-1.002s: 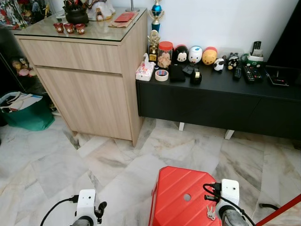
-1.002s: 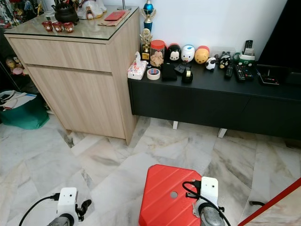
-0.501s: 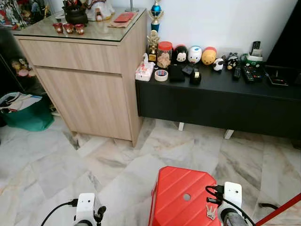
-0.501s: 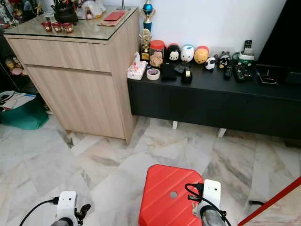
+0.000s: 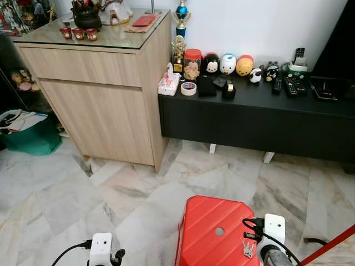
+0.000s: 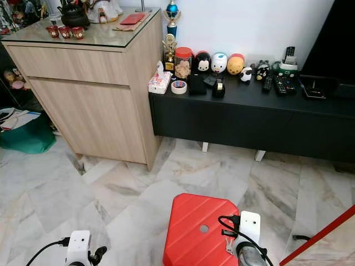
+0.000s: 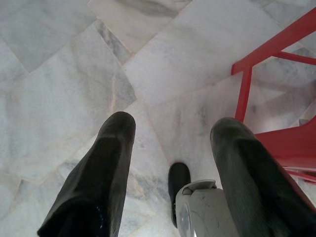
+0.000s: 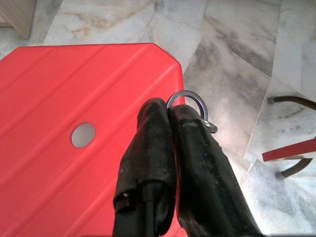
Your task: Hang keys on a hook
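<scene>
My right gripper [image 8: 168, 111] is shut on the keys, whose metal ring [image 8: 186, 101] pokes out past the fingertips. It hovers over the right side of a red stool [image 8: 74, 98]. From the head, the keys [image 5: 247, 250] dangle beside my right wrist [image 5: 273, 230] at the bottom edge of the view. My left gripper [image 7: 173, 133] is open with nothing between its fingers, pointing down at the marble floor. The left wrist [image 5: 100, 246] sits low at the bottom left.
A red stool [image 5: 213, 230] stands right in front of me. Ahead are a wooden cabinet [image 5: 105, 105] and a low black console [image 5: 255, 119] carrying figurines, tape and remotes. A green bag [image 5: 30, 136] sits at left, and a red bar [image 5: 333, 246] crosses the bottom right.
My left arm has sunk a little toward the bottom edge. The right gripper stays shut on the keys over the stool. The view has shifted only slightly.
</scene>
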Robot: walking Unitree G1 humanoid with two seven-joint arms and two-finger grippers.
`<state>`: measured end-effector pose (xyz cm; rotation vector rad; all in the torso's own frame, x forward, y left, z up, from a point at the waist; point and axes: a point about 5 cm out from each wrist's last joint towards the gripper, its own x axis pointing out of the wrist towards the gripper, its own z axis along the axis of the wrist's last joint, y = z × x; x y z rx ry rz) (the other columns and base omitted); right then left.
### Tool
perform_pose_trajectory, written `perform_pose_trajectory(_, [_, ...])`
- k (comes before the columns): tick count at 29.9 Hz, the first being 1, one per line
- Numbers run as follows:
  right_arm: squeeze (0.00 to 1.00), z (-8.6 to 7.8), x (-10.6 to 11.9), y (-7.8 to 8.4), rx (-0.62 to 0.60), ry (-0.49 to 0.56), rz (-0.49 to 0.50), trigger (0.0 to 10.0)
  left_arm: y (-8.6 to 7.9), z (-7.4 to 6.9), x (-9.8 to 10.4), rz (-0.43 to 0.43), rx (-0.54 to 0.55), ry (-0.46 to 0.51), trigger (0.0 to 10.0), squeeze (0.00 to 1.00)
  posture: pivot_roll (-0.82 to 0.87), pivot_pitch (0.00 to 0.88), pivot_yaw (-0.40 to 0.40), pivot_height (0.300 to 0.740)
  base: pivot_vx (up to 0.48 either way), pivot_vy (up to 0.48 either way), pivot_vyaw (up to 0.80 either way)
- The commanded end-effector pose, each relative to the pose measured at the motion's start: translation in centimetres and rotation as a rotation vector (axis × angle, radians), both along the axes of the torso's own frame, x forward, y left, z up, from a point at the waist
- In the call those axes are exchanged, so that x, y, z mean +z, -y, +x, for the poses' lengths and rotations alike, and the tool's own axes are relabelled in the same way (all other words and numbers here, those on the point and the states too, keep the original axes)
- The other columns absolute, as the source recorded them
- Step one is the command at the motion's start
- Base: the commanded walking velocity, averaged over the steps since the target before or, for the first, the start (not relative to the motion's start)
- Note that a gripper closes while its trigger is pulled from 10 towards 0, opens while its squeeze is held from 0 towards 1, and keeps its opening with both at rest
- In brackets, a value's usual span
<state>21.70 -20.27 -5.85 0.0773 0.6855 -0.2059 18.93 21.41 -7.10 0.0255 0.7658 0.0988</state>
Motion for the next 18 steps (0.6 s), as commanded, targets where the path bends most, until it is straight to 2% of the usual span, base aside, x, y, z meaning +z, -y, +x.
perform_pose_trajectory(1, [0.00,-0.14,-0.17,-0.13,0.005,-0.018,0.002,10.0,-0.20,-0.77,-0.40,0.012,-0.003,-0.034,10.0,0.00,0.02,0.000,0.001,0.740,0.000,0.000,0.00])
perform_pose_trajectory(3, [0.00,-0.19,-0.20,-0.16,0.006,-0.020,0.003,10.0,-0.16,-0.78,-0.42,0.012,-0.005,-0.034,10.0,0.00,0.02,0.000,0.001,0.740,0.000,0.000,0.00])
perform_pose_trajectory(18, [0.00,0.21,0.03,-0.25,0.006,-0.005,0.004,10.0,0.08,-0.78,-0.48,0.005,-0.010,-0.037,10.0,0.00,0.03,0.000,-0.006,0.740,-0.273,0.000,0.00])
